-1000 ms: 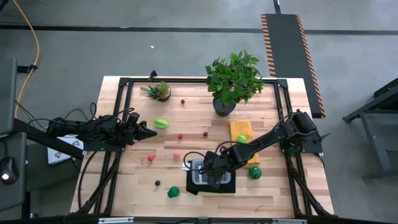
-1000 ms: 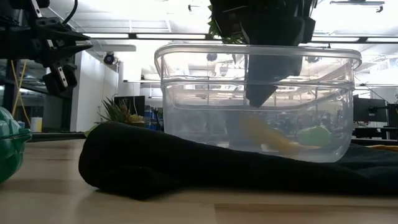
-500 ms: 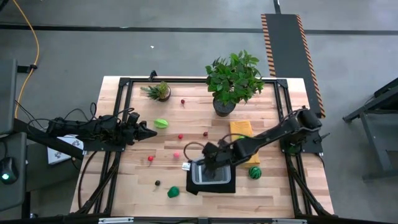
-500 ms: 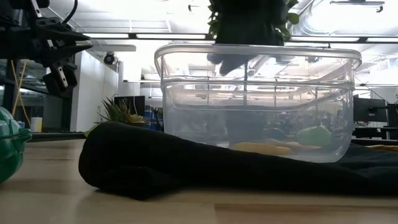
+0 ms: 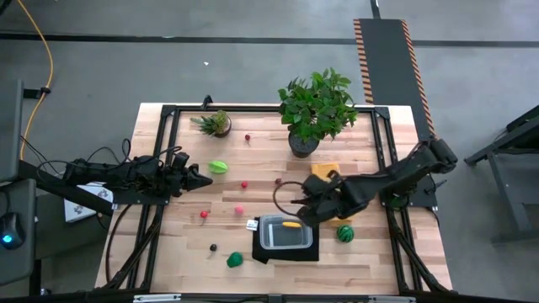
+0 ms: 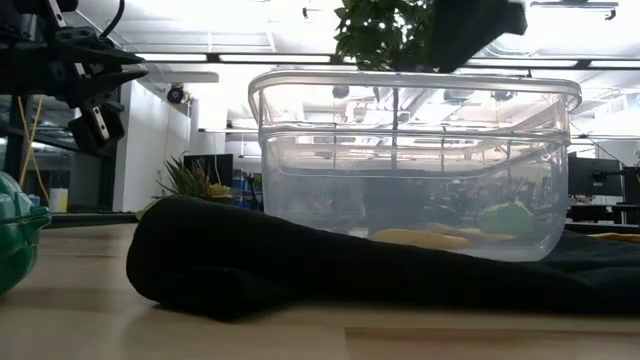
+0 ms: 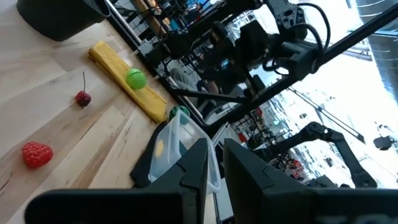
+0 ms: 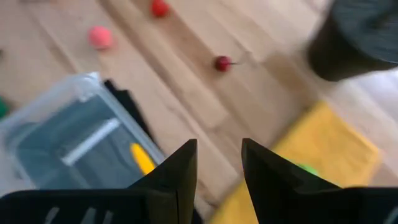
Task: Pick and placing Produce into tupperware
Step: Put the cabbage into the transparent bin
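The clear tupperware (image 5: pixel 286 234) stands on a black mat (image 5: pixel 263 252) near the table's front edge. A yellow produce piece (image 5: pixel 290 225) lies flat on its floor (image 6: pixel 415 238). My right gripper (image 5: pixel 303 209) hangs open above the tupperware's far right corner, slanting down, with nothing between its fingers (image 8: pixel 219 155). Loose produce lies on the wood: a green piece (image 5: pixel 218 167), a pink one (image 5: pixel 239 209), red ones (image 5: pixel 244 184) (image 5: pixel 204 215), a dark cherry (image 5: pixel 278 180) and a green striped one (image 5: pixel 345 233). My left gripper (image 5: pixel 206 179) waits at the left, level and shut.
A yellow cloth (image 5: pixel 327 175) with a small green piece (image 7: pixel 135 78) on it lies past the tupperware. A big potted plant (image 5: pixel 316 108) and a small one (image 5: pixel 216 124) stand at the far edge. More produce (image 5: pixel 235 260) (image 5: pixel 213 247) lies at the front left.
My right gripper has risen out of the tupperware and drawn back toward the table's far right, turning as it went. The yellow piece, which slanted beneath the fingers inside the tupperware, now lies flat on the floor there.
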Tool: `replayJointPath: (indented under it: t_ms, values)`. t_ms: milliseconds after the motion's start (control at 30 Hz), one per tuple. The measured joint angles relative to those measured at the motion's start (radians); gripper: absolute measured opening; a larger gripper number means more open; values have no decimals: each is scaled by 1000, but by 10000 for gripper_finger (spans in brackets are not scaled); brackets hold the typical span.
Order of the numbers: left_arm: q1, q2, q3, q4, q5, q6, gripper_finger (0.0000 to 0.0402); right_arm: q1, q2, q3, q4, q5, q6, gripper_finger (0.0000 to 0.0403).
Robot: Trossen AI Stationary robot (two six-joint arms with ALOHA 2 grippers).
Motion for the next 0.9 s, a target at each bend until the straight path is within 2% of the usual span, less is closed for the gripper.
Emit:
replayJointPath:
  t_ms: [100,200,433,667,767,900]
  values:
    - [0,0,0,6,26,0,42,23,-27,-22,-79,35,72,117]
    - [0,0,0,15,66,-4,42,42,-75,-102,-86,31,156,117]
    - [0,0,63,23,85,6,42,87,-260,-404,141,-35,347,117]
    - [0,64,262,2,42,134,42,95,-457,-633,476,-22,370,117]
    - [0,147,388,-40,31,215,42,94,-524,-688,581,15,326,117]
    - [0,308,591,-164,36,319,42,94,-599,-718,603,73,293,117]
